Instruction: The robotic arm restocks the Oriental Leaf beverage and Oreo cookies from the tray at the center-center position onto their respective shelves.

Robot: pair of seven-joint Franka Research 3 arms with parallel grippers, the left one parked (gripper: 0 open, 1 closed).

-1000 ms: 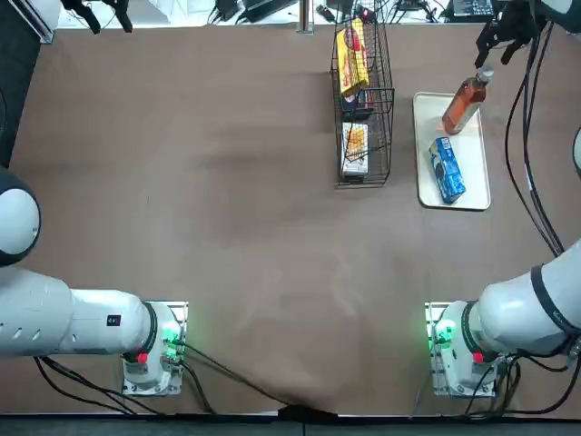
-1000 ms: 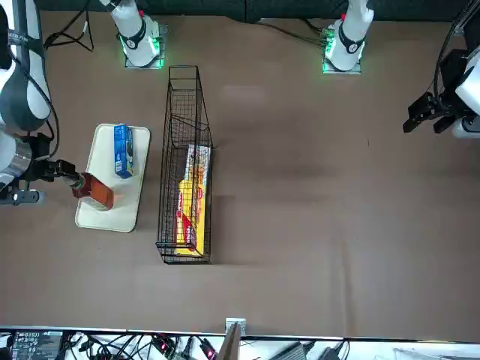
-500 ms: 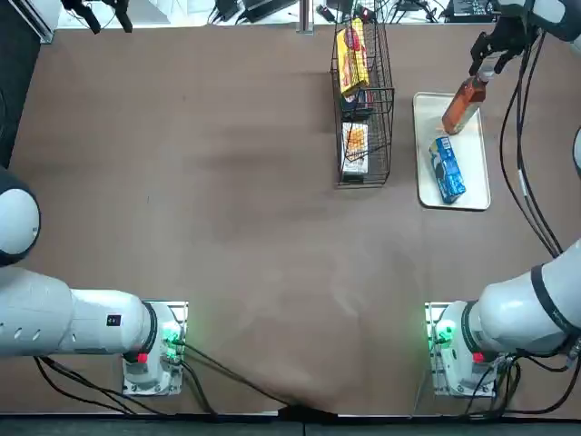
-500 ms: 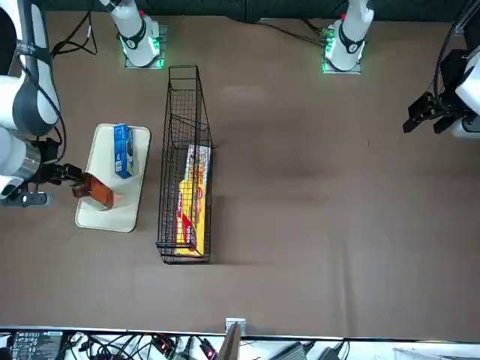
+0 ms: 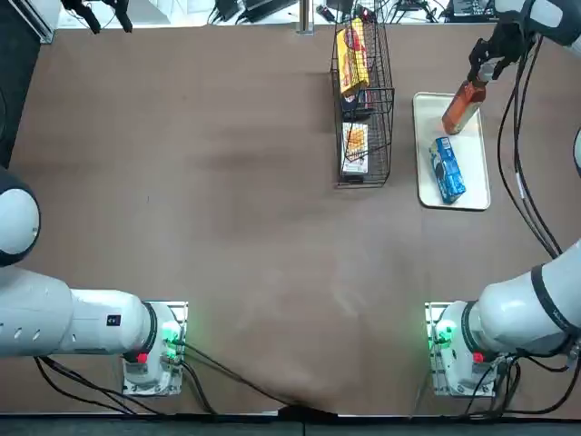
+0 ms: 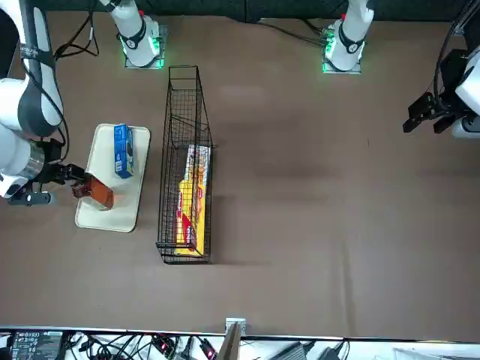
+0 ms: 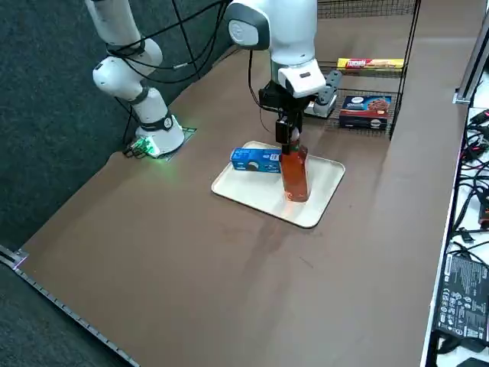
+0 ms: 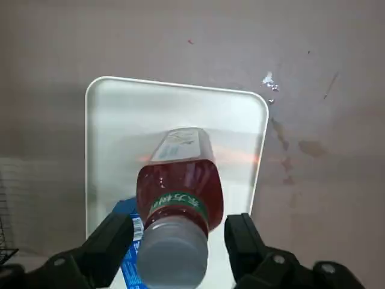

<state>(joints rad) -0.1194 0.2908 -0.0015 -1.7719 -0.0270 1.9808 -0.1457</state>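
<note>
Right gripper (image 8: 179, 232) over the tray (image 7: 252, 195), at the bottle (image 7: 295, 177). Its 2 fingers (image 8: 114, 241) are spread, 1 on each side of the grey-white cap (image 8: 172, 256); a gap shows between the cap and 1 of them. No pinch on the bottle.

Bottle: reddish-brown tea, green band on the label, standing upright on the tray, in the half farther from the arm bases. Cap end up, towards the gripper.

Oreos (image 7: 256, 160): 1 blue packet, lying on the tray near the bottle, on the side nearer the bases. Whether the 2 touch, cannot tell.

Arm (image 7: 294, 38): white shell, dark band, reaching down over the tray from above, black cables trailing alongside.

Rack (image 5: 390, 118): black wire, several tiers, beside the tray towards the robot's left, apart from it. Holds a yellow-and-red packet (image 5: 352, 59) at the end farther from the bases and a white packet with orange print (image 5: 355, 150) nearer them. Side view shows a blue box (image 7: 365, 105) on a tier below the yellow-and-red packet.
</note>
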